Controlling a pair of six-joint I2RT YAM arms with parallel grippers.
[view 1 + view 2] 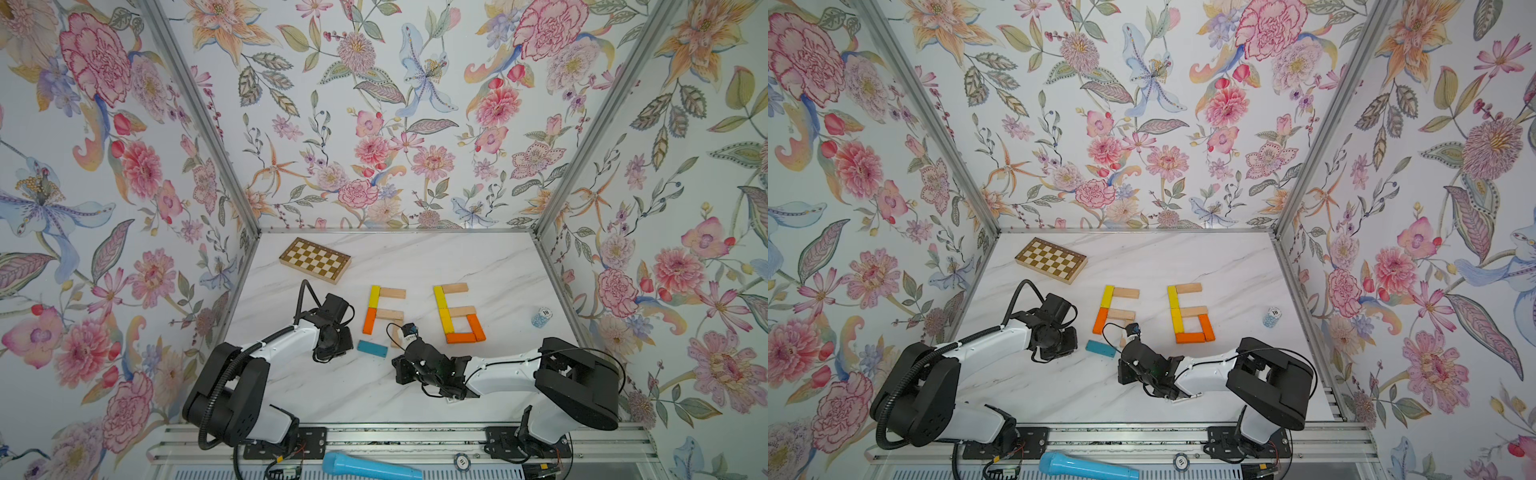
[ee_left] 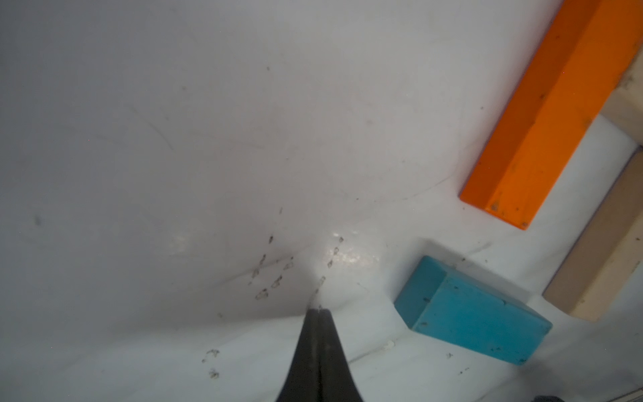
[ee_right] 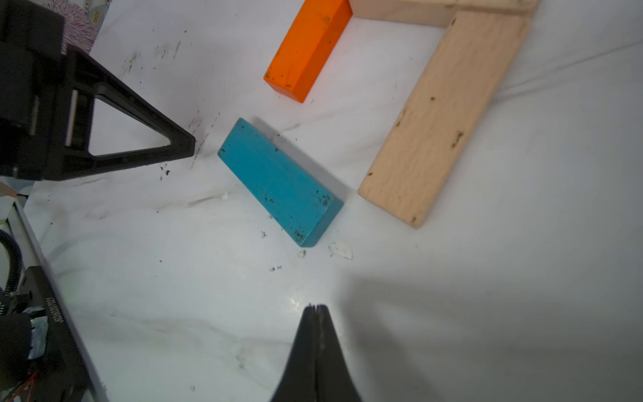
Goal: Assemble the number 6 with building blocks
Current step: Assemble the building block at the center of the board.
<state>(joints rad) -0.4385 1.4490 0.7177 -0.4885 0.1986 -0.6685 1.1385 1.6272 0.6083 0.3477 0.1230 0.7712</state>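
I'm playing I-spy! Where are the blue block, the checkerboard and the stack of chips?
blue block (image 3: pixel 275 177): right wrist view, middle of its top face.
checkerboard (image 1: pixel 315 259): a top view, centre of its squares.
stack of chips (image 1: pixel 541 318): a top view, side of the stack.

Bare white marble tabletop (image 1: pixel 345 390) toward near edge: wide passage. Teal-blue wooden plank (image 3: pixel 278 181) sits farther in; only a narrow gap to beige wooden plank (image 3: pixel 442 115).

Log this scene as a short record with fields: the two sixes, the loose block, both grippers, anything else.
finished 6: closed outline, toward the right arm
unfinished 6: bottom open
teal block: loose, flat, skewed, by that open bottom
left gripper: shut, empty
right gripper: shut, empty
other: chequered board, chip stack
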